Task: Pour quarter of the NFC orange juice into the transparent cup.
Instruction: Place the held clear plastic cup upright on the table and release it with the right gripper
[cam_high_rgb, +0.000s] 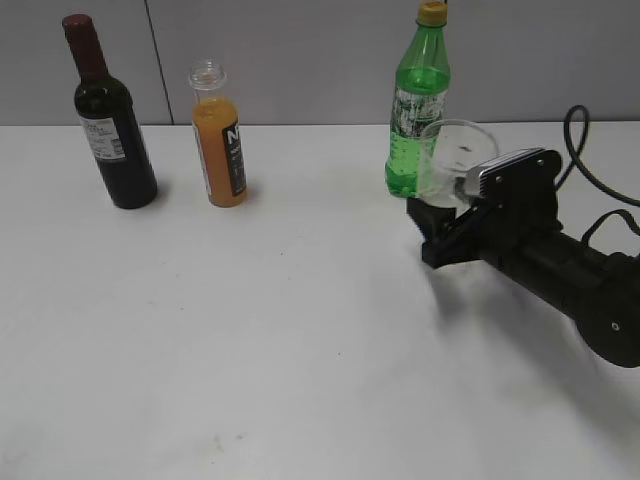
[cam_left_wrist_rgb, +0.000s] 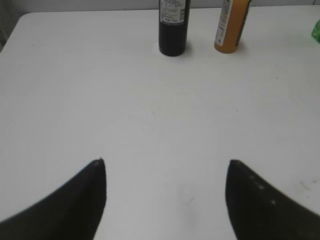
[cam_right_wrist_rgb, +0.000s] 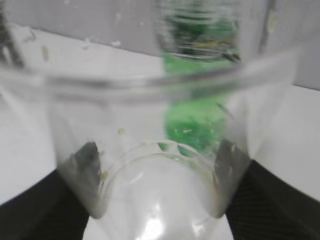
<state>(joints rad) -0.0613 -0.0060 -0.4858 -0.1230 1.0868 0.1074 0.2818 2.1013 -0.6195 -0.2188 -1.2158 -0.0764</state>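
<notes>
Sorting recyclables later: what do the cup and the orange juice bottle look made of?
The transparent cup looks like thin clear glossy plastic: the green bottle shows through its wall. The NFC orange juice bottle seems clear plastic, with a see-through threaded neck and black label.

Juice bottle (cam_high_rgb: 219, 135): small clear plastic, upright on the white table (cam_high_rgb: 300, 350), cap off, threaded neck open. Filled w/ opaque orange liquid up to approx. the shoulder; black label w/ white letters faces right in the exterior view. In the left wrist view only its lower part shows (cam_left_wrist_rgb: 232, 26), at the far edge of the table.

Cup (cam_high_rgb: 452, 160): clear, thin-walled, tapered, empty. Well to the right of the juice bottle, mouth up, about upright. Inner wall has small specks; base ring visible thru the side in the right wrist view (cam_right_wrist_rgb: 155, 170).
</notes>
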